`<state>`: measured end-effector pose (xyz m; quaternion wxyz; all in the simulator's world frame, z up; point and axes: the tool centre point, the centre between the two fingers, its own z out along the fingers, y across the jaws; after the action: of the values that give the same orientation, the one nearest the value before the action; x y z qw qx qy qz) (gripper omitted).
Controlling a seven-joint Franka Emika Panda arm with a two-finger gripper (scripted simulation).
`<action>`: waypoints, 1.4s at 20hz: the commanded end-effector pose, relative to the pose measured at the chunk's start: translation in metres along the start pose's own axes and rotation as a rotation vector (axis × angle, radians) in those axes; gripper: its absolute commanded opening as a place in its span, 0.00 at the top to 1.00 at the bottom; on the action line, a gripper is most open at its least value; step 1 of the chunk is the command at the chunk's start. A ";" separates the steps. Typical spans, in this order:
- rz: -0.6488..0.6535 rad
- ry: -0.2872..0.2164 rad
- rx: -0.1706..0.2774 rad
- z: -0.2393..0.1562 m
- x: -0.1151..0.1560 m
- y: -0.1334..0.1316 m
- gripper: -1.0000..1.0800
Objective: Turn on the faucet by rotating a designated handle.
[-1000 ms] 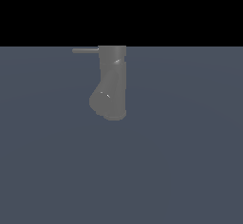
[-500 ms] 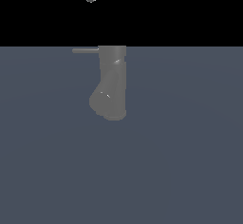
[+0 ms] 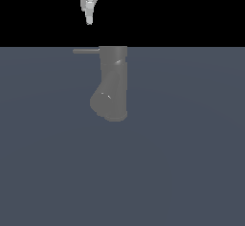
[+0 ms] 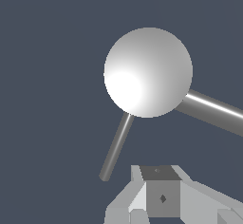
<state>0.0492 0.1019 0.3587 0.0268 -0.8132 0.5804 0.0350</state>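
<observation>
Above thin straight rod handle (image 3: 86, 50), white tapered claw (image 3: 89, 21), grip state unclear, chunky matte faucet (image 3: 112, 84)

Flat, even simulator lighting with no cast shadows on the slate-blue ground. In the exterior view the matte grey chunky faucet (image 3: 112, 84) looks dim, with only tiny white glints. In the wrist view its rounded top (image 4: 148, 72) carries a bright glare patch toward 8 o'clock. The white end effector (image 3: 89, 23) is brightly lit. Edges are jagged and pixelated, with no blur or distortion.
</observation>
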 end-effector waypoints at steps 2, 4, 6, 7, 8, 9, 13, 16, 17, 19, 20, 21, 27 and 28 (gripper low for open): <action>0.084 0.015 -0.001 0.018 -0.003 -0.018 1.00; 0.131 0.025 0.000 0.028 -0.004 -0.028 1.00; 0.176 0.035 0.000 0.039 -0.006 -0.037 1.00; 0.198 0.040 0.001 0.044 -0.007 -0.041 1.00; 0.218 0.044 0.002 0.049 -0.008 -0.045 1.00; 0.237 0.049 0.003 0.053 -0.009 -0.049 1.00; 0.300 0.065 0.006 0.069 -0.013 -0.062 1.00; 0.335 0.075 0.009 0.078 -0.015 -0.068 1.00; 0.344 0.078 0.010 0.081 -0.016 -0.070 1.00; 0.360 0.082 0.012 0.085 -0.017 -0.073 1.00; 0.366 0.084 0.012 0.087 -0.017 -0.074 1.00; 0.371 0.085 0.013 0.088 -0.017 -0.075 1.00; 0.380 0.088 0.014 0.090 -0.018 -0.077 1.00; 0.380 0.088 0.014 0.090 -0.018 -0.077 1.00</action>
<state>0.1134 0.1514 0.2706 -0.0002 -0.6901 0.7237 0.0003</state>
